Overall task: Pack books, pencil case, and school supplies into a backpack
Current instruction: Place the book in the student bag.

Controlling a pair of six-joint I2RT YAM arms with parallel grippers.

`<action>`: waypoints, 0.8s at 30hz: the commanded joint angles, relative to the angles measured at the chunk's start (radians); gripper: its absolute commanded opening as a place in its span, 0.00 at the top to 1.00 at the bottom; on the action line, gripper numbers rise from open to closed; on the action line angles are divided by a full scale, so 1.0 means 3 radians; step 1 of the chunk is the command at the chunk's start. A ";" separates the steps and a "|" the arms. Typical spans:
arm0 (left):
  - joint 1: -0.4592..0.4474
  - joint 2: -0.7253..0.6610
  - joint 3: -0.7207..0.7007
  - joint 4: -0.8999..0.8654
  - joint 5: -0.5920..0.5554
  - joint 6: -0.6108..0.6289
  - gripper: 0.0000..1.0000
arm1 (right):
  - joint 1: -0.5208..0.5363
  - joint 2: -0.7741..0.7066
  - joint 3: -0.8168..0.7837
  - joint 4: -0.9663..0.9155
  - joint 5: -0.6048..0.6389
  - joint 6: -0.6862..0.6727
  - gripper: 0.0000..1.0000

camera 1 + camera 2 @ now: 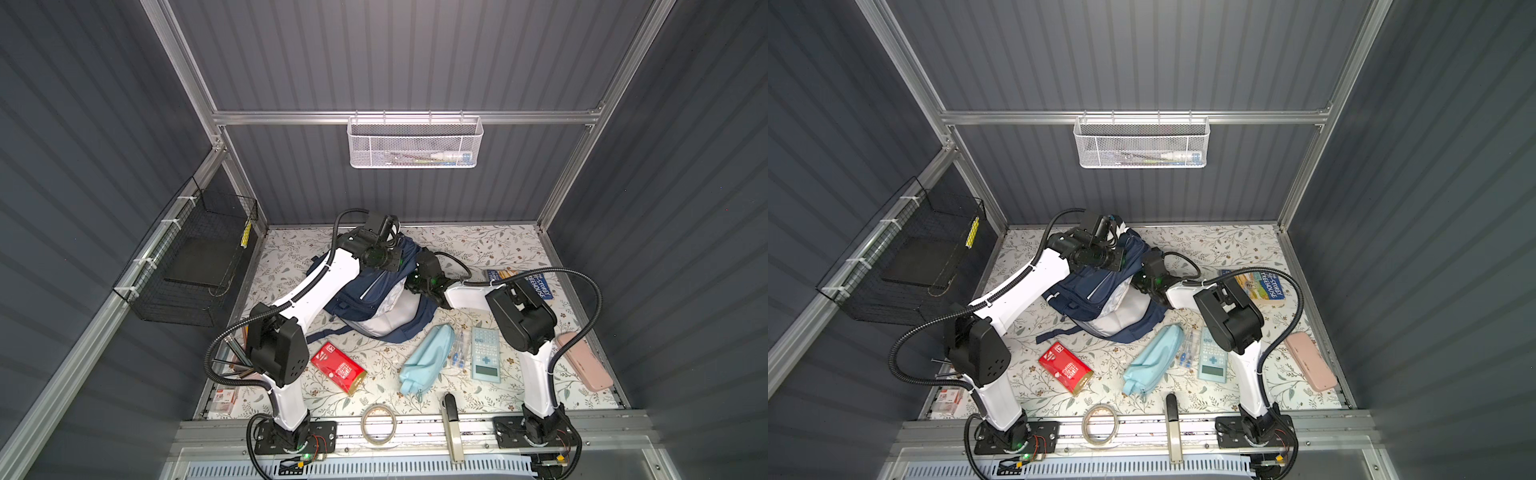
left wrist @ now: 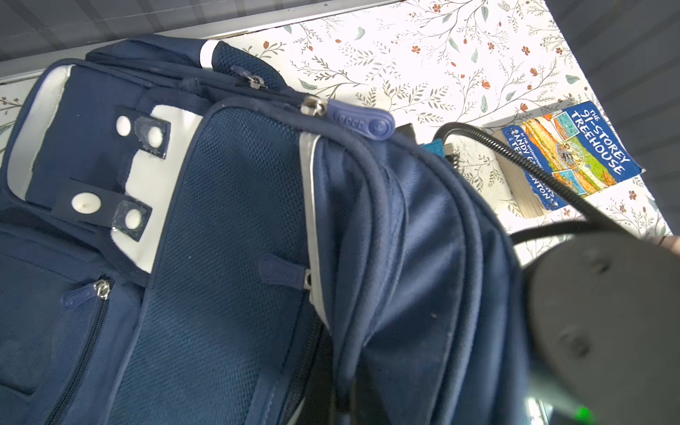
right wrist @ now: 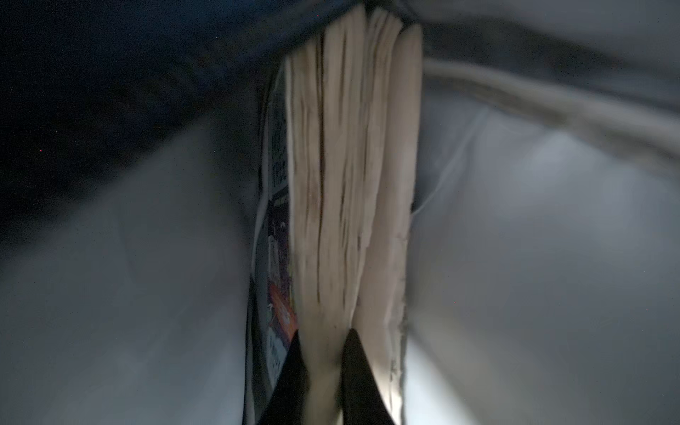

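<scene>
1. Backpack (image 1: 365,299): navy, slumped at the rear centre of the table (image 1: 478,249), with the main mouth open and pale lining showing.
2. Left gripper (image 1: 390,229): jaws closed at the backpack's raised top edge. It appears to pinch the fabric there, though the contact itself is hidden.
3. Right gripper (image 3: 325,335): inside the backpack, fingers (image 3: 290,375) clamped on the page block of a paperback (image 3: 346,165), which stands on edge against the lining.
4. Second paperback (image 2: 574,154): blue and yellow, flat on the table beside the backpack.
5. Pencil case (image 1: 424,357), clear packet (image 1: 457,353) and calculator (image 1: 485,353): side by side in front of the backpack.
6. Red pack (image 1: 338,368): on the table, apart from these.
</scene>
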 commanded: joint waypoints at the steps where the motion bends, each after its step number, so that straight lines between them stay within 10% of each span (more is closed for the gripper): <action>1: -0.0039 -0.0184 0.0225 0.0066 0.0165 -0.0097 1.00 | 0.0207 0.0156 0.0226 0.0337 0.0721 0.0077 1.00; 8: -0.0037 -0.0258 0.0119 0.0111 0.0178 -0.0152 1.00 | 0.0271 0.0468 0.0587 0.0142 0.0765 0.0081 0.90; 24: 0.0047 -0.0394 -0.0185 0.0280 -0.0087 -0.0103 1.00 | -0.0114 -0.0317 -0.0285 -0.0166 -0.0350 -0.0044 0.12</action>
